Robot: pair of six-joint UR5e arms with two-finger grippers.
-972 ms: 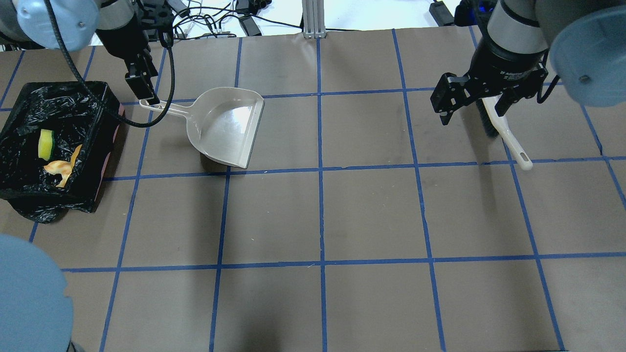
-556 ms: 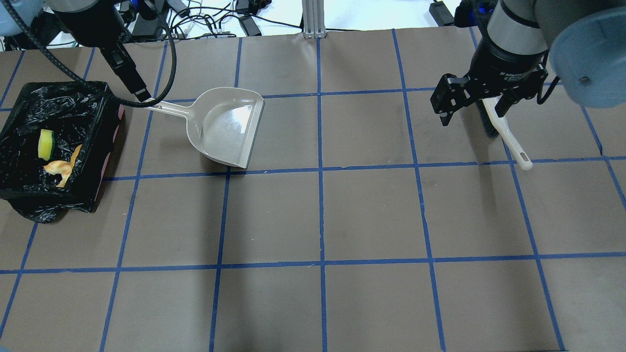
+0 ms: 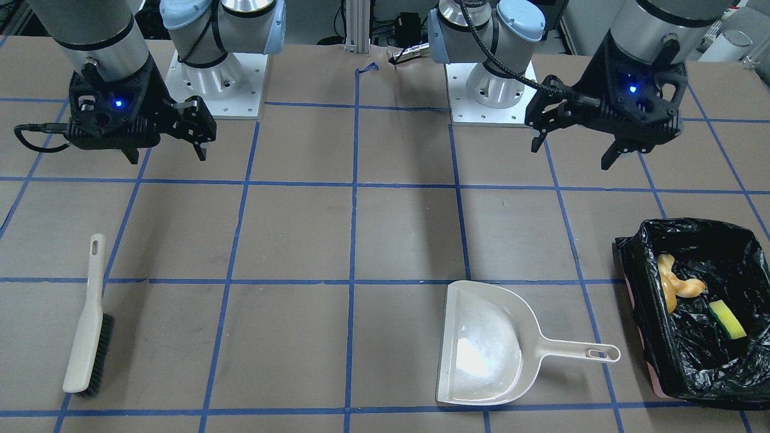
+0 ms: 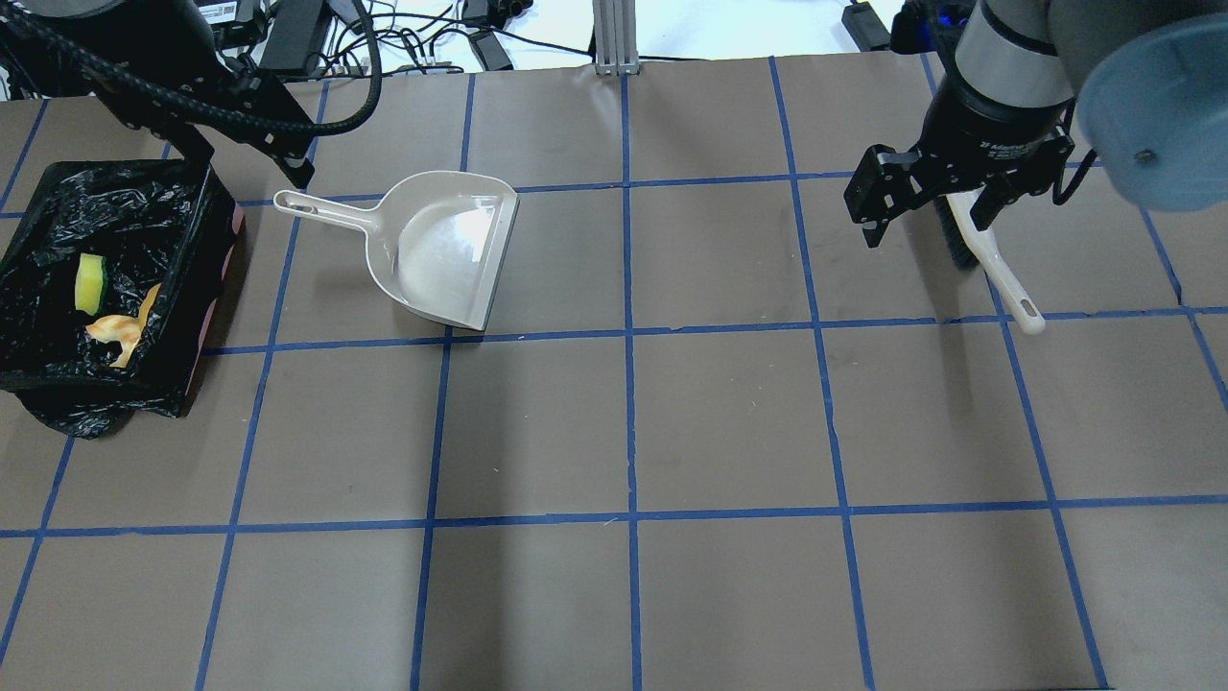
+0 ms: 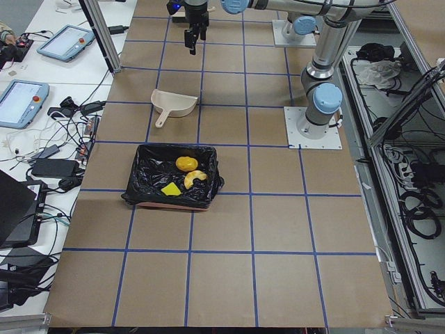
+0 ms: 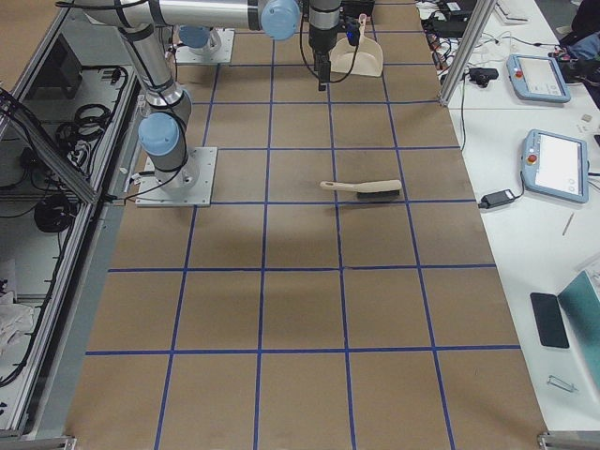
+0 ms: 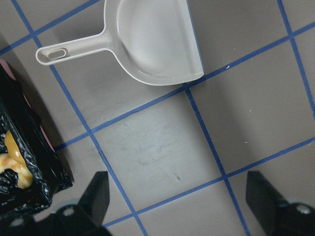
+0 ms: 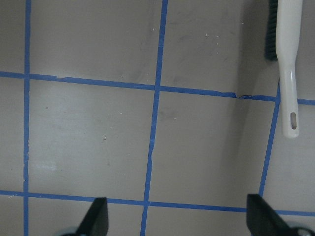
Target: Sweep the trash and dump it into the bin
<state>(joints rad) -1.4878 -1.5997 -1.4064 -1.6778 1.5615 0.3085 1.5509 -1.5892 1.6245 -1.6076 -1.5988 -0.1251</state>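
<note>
The bin [image 4: 58, 192], a box lined with black plastic, stands at the table's left; it also shows in the front view [image 3: 692, 240]. In it lie the yellow-green sponge [image 4: 89, 283], the pale curved piece [image 4: 115, 331] and the yellow-orange lump [image 5: 184, 163]. The beige dustpan [image 4: 446, 250] lies flat on the table, handle toward the bin. My left gripper [image 4: 254, 163] is open and empty, raised above the handle end. My right gripper [image 4: 921, 226] is open and empty above the white brush [image 4: 988, 254], which lies on the table.
Cables and power bricks [image 4: 413, 38] lie beyond the table's far edge, by an aluminium post [image 4: 614, 38]. The two arm bases [image 3: 216, 78] [image 3: 493, 84] stand on the robot's side. Tablets [image 6: 539, 75] sit on a side bench.
My left gripper has let go of the dustpan handle and risen away from it. The dustpan has settled flat on the table. The right arm has not moved.
</note>
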